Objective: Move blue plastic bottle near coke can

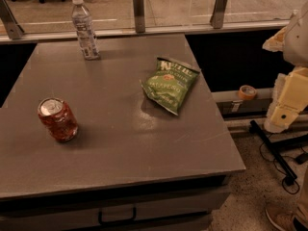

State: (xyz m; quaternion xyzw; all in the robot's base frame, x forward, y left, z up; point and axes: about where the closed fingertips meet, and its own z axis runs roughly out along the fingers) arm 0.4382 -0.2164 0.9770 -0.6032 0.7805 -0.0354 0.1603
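Note:
The blue plastic bottle (84, 28) stands upright at the far left of the grey table (125, 148); it is clear, with a white cap and a pale label. The coke can (57, 119), red with a silver top and dented, stands near the table's left front edge, well apart from the bottle. My gripper (285, 107) hangs off the table's right side, beyond the edge and over the floor, far from both things. It holds nothing that I can see.
A green chip bag (170, 84) lies right of the table's middle. A glass railing with metal posts (138, 4) runs behind the table. A tape roll (247, 92) sits on a ledge at the right. Cables and a shoe (281, 219) are on the floor.

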